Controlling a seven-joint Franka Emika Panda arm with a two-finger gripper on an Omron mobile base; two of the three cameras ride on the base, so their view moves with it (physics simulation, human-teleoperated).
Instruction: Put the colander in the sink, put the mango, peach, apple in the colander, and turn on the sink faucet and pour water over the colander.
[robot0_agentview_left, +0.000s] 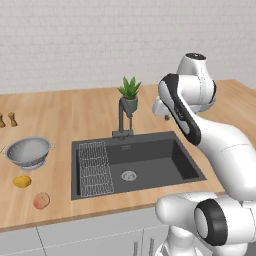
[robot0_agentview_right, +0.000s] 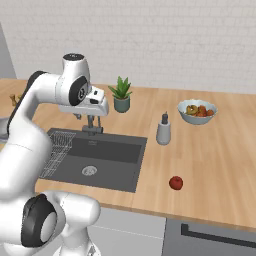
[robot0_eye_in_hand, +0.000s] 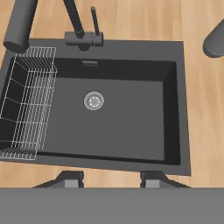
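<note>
Nearest the robot, the sink (robot0_agentview_left: 150, 162) serves as the landmark for everything else. It sits sunk into the wooden table (robot0_agentview_right: 220, 150), a dark basin with its round drain (robot0_eye_in_hand: 93, 100) bare and a wire rack (robot0_agentview_left: 93, 167) standing along its left side. Nothing lies in it yet, so by my judgement the task has hardly begun.

Above the sink hangs the gripper (robot0_eye_in_hand: 111, 180), looking straight down into the basin. Its fingers (robot0_eye_in_hand: 70, 180) stand well apart with nothing between them, likely because the arm is poised over the drop-off place before going for its first object.

On the table left of the sink, near its front corner, lies the peach (robot0_agentview_left: 41, 201), with the mango (robot0_agentview_left: 22, 181) just behind it. Further back on that side stands the colander (robot0_agentview_left: 28, 151), upright and empty, apart from both fruits. It should go first, since the fruits are meant to land inside it.

Right of the sink, close to the table's front edge, sits the apple (robot0_agentview_right: 175, 183), well apart from the other fruits, so it will need a separate reach. Behind it stands a soap dispenser (robot0_agentview_right: 163, 132), and beyond that a pale fruit bowl (robot0_agentview_right: 197, 112).

At the sink's back rim rises the sink faucet (robot0_agentview_left: 122, 120), no water running. Behind it stands a potted plant (robot0_agentview_left: 130, 95).
</note>
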